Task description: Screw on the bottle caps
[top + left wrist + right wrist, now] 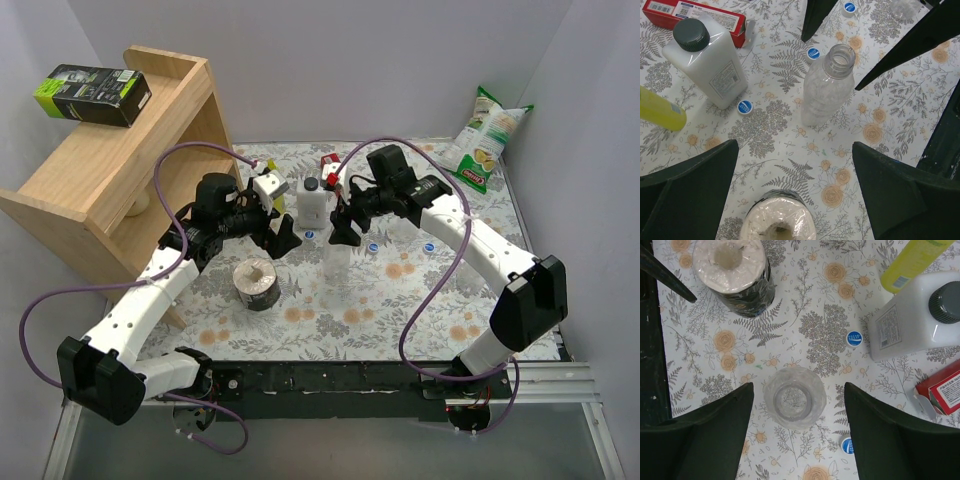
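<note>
1. Bottle caps [372, 246] are lying loose on the table [440, 320] in your top view, beside the uncapped bottle [338, 262].
2. At the left wrist, your left gripper [794, 146] is gaping wide and gripping nothing. The bottle is standing upright beyond it, with three caps scattered around.
3. At the right wrist, your right gripper [798, 387] is closing, with the bottle showing between its fingers [715, 430], untouched.

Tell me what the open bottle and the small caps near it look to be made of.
The bottle looks like thin clear plastic, slightly glossy: the print of the tablecloth shows through it. The caps look like hard opaque plastic, white with a blue printed top, probably moulded.
</note>
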Robot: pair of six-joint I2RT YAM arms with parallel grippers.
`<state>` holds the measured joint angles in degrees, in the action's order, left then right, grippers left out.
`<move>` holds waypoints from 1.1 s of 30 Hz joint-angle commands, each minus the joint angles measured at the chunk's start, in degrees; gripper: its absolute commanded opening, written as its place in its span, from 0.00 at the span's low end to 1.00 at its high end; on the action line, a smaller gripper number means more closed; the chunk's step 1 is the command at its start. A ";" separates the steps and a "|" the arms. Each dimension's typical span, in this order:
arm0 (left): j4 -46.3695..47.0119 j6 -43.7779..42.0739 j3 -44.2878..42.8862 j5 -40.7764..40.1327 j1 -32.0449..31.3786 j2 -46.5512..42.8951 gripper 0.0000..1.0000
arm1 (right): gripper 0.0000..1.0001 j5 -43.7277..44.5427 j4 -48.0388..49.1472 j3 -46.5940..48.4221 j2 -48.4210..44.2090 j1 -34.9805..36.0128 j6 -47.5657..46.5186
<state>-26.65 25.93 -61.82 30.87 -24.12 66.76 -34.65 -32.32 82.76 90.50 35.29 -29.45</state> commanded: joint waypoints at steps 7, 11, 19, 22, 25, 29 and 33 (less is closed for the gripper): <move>1.08 -0.80 1.62 0.94 0.12 -2.07 0.98 | 0.60 -0.15 5.77 -4.27 -1.46 0.92 0.01; 2.48 -0.80 3.46 2.26 -0.14 -1.20 0.98 | 0.28 -0.33 6.21 -4.89 -1.55 1.01 0.27; 19.92 -0.62 18.45 9.62 -1.46 -4.53 0.98 | 0.01 -2.26 2.62 2.22 -3.57 0.84 4.40; 30.06 -1.06 23.40 12.62 -1.63 -5.42 0.98 | 0.01 -5.50 -0.11 5.83 -3.31 0.92 5.37; 32.36 -0.98 23.15 15.88 -1.63 -2.09 0.98 | 0.01 -7.70 -0.03 7.15 -3.40 0.92 6.95; 37.80 1.05 23.76 15.27 -1.63 0.82 0.98 | 0.01 -11.48 -0.47 7.33 -3.40 0.92 7.57; 41.51 1.05 23.68 15.79 -2.07 3.28 0.98 | 0.01 -17.09 -0.73 7.59 -3.22 0.92 7.48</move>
<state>7.99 26.76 -38.06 44.62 -25.69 68.42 -44.12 -32.03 88.01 88.12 36.03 -23.00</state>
